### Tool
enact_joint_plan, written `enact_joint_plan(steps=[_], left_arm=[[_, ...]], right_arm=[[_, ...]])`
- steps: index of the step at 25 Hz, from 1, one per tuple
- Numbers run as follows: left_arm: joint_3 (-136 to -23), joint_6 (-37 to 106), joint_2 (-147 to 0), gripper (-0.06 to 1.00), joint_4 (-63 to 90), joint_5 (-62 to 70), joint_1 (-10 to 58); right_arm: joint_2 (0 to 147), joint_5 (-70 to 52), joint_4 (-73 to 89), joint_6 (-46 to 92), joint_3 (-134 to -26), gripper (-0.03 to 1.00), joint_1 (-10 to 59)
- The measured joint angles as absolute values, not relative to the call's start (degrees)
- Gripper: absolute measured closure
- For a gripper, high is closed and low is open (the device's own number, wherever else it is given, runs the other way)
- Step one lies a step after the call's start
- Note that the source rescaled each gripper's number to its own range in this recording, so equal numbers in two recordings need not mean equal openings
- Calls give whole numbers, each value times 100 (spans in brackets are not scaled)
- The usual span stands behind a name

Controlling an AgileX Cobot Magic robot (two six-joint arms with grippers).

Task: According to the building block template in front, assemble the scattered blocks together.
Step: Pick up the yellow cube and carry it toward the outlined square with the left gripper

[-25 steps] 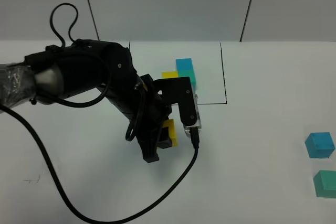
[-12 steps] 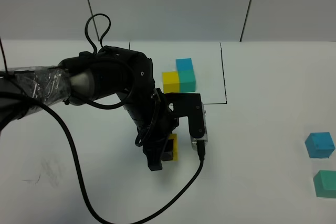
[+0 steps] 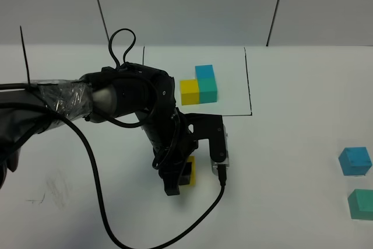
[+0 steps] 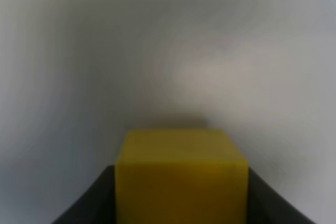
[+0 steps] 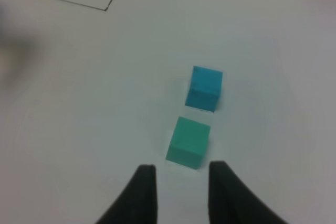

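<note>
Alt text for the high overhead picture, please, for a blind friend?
The left gripper holds a yellow cube down by the white table. Behind it sits the black-framed template; a blue cube and a teal cube lie far right.

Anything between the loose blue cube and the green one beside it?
No: the right wrist view shows only bare white tabletop between the small sky-blue cube and the small teal-green cube.

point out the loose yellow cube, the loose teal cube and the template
yellow cube [image 4: 181, 182]: left wrist view, front face
teal cube [image 5: 190, 138]: right wrist view, top face
template [image 3: 207, 90]: exterior high view, its teal cube's front face
</note>
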State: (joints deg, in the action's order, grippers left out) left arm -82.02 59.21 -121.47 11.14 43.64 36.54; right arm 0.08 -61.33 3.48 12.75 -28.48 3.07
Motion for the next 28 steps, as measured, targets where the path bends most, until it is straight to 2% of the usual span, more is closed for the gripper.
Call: enact_joint_plan(steps=[21,23,25,28], left_arm=[[-8215,5921,-12359,93,1067,4276,3654],[-8215,5914,-12379,84,1056,4235,3654],[-8215,5873,-12418,67,1028,4215,3654],[-8215,5719,-12412,36,1017,4202,3654]], right_arm=[[8,-6133,348,1275,-2848,97,307],[8,-6133,348,1275,-2848,97,307],[8,-6133,348,1275,-2848,97,307],[8,-6133,348,1275,-2848,97,307]])
